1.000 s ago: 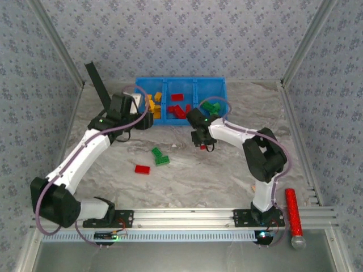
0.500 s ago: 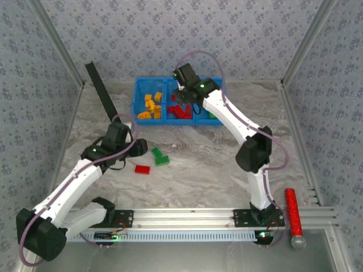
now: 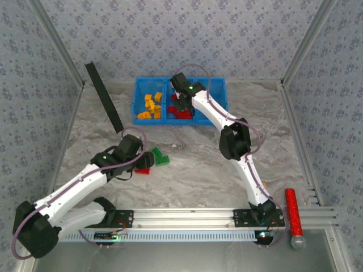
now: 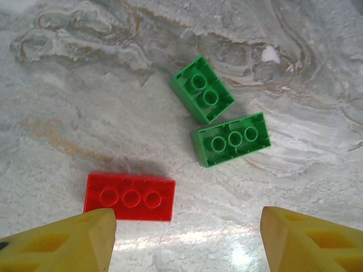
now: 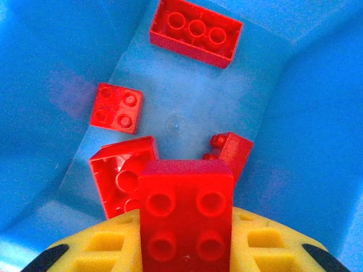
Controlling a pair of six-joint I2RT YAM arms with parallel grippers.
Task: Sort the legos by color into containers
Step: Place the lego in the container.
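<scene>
Left wrist view: the left end effector (image 4: pixel 186 226), jaws wide and empty, hovers over a red lego (image 4: pixel 129 197) on the surface (image 4: pixel 68 113) short of the blue bin (image 3: pixel 150 120). The lego's long axis runs finger-to-finger, offset leftward. The right end effector (image 5: pixel 186 241) clamps a square red lego (image 5: pixel 186 218) over the bin's middle compartment.

Top view: bright, even diffuse overhead light, only faint soft shadow under the left arm (image 3: pixel 85 182), slightly soft overall. Left wrist view: sharp, white glare patch on the marble table (image 4: pixel 238 255) near bottom edge, soft shadow behind the red three-stud brick (image 4: pixel 130 197). Right wrist view: oversaturated blue, bin (image 5: pixel 295 113) walls smeared, pale sheen on its floor, near red brick (image 5: pixel 186 215) crisp
</scene>
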